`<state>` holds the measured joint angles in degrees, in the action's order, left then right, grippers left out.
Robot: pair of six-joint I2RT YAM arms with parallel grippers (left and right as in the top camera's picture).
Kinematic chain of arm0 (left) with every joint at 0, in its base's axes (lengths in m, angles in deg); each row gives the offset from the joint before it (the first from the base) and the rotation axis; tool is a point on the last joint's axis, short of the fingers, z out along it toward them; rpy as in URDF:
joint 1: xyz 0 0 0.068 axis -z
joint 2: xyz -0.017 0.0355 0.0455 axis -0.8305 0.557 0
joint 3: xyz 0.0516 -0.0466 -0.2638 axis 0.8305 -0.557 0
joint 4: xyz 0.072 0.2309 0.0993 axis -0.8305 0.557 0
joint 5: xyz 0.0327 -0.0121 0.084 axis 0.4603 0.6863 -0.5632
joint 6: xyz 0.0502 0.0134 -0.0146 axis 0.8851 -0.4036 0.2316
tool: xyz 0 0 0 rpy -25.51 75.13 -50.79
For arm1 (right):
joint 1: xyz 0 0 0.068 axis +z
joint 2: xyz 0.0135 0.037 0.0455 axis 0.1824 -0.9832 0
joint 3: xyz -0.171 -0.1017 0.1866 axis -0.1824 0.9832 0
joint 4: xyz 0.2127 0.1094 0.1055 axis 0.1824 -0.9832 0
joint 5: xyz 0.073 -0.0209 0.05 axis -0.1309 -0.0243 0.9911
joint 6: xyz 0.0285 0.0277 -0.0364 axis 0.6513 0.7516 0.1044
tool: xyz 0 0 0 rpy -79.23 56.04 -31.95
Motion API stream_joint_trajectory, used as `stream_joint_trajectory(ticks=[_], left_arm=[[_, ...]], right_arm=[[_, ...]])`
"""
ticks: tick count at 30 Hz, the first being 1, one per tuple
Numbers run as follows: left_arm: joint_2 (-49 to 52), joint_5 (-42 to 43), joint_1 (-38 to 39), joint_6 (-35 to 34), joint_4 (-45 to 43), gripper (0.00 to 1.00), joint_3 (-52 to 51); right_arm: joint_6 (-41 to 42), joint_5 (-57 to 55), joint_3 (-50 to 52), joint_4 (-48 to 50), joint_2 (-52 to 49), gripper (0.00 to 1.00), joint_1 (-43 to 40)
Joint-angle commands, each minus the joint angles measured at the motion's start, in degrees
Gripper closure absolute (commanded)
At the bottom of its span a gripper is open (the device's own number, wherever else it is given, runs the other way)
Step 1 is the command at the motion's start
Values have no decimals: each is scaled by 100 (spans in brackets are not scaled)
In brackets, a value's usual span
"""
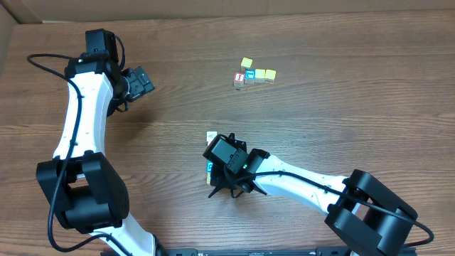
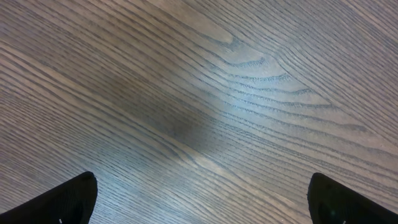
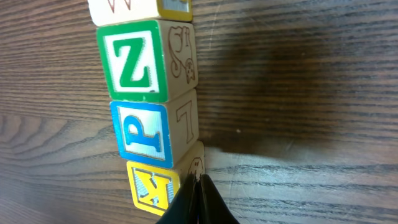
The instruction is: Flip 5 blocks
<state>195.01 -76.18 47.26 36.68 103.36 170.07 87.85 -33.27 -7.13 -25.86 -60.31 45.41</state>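
In the right wrist view a row of letter blocks lies on the table: a whitish block with a red letter (image 3: 124, 9), a green Z block (image 3: 132, 61), a blue P block (image 3: 141, 134) and a yellow K block (image 3: 152, 186). My right gripper (image 3: 199, 182) is shut, its tips touching the K block's side face with nothing between them. In the overhead view the right wrist (image 1: 227, 153) covers most of this row; only a whitish block (image 1: 211, 135) and parts of the blue and yellow blocks show. My left gripper (image 1: 141, 80) (image 2: 202, 202) hangs open over bare wood.
A separate cluster of small cubes (image 1: 254, 72) sits at the back centre, with a red-faced cube (image 1: 239, 79) and a blue-faced cube (image 1: 249, 74) among yellowish ones. Cardboard (image 1: 14, 11) borders the table's far edge. The left arm (image 1: 78, 107) stands along the left side.
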Motion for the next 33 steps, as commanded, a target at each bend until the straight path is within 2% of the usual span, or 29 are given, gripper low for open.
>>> stream_joint_trajectory(ticks=[1,12,17,21,25,26,27,31,33], left_arm=[[74,-94,-11,2,-11,0,31],[72,-94,-11,2,-11,0,31],[72,-94,-11,2,-13,0,31],[72,-94,-11,2,-13,0,31],[74,-94,-11,2,-13,0,31],[74,-94,-11,2,-13,0,31],[74,-94,-11,2,-13,0,31],[74,-94,-11,2,-13,0,31],[72,-94,-11,2,-13,0,31]], right_arm=[[-61,-96,39,42,-42,96,33],[-83,-96,-13,-160,-24,96,2],[-815,-96,-669,-1056,-2,96,-339],[-1375,-94,-1585,-2070,-4,95,-756],[-1834,-94,-2627,-2981,-4,83,-1209],[-2044,-94,-3018,-3187,-7,74,-1405],[-2184,-94,-3300,-3272,-7,61,-1552],[-2380,-116,-3475,-3130,-24,41,-1626],[-2387,-208,-3475,-2981,-74,37,-1624]])
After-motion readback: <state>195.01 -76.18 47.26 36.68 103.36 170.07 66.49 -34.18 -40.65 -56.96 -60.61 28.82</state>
